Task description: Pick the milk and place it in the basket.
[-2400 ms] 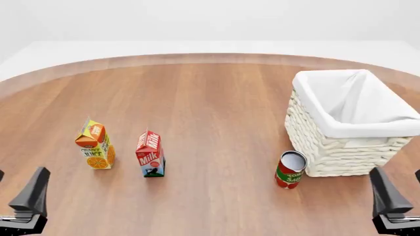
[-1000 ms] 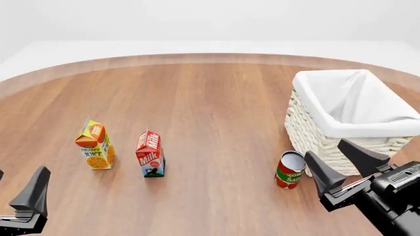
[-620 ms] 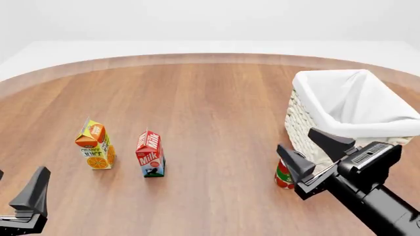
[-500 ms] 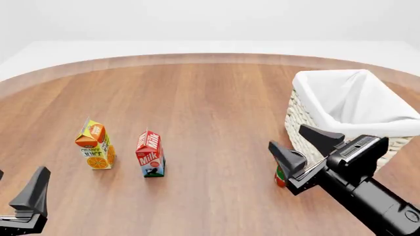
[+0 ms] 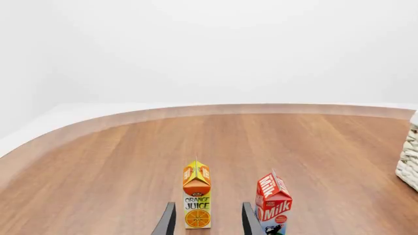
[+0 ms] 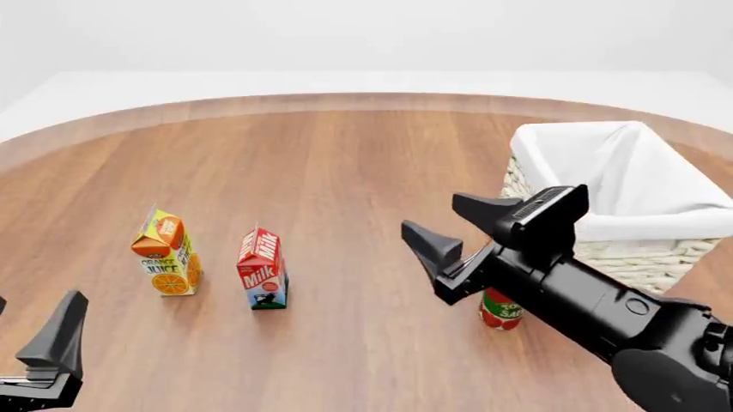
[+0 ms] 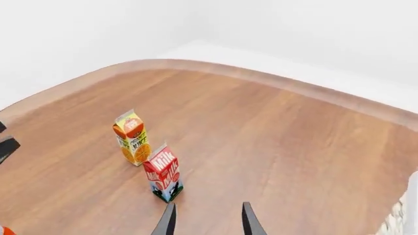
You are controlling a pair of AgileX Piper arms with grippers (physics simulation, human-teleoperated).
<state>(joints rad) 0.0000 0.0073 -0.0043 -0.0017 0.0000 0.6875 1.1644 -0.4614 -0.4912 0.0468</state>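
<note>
The milk is a small red gable-top carton standing upright on the wooden table, left of centre. It also shows in the left wrist view and in the right wrist view. The basket is a large cream wicker box with white lining at the right. My right gripper is open and empty, above the table between the milk and the basket, pointing left toward the milk. My left gripper is open and empty at the near left edge.
An orange juice carton stands just left of the milk. A red tomato sauce can stands by the basket's near corner, partly hidden under my right arm. The table's curved far edge runs behind.
</note>
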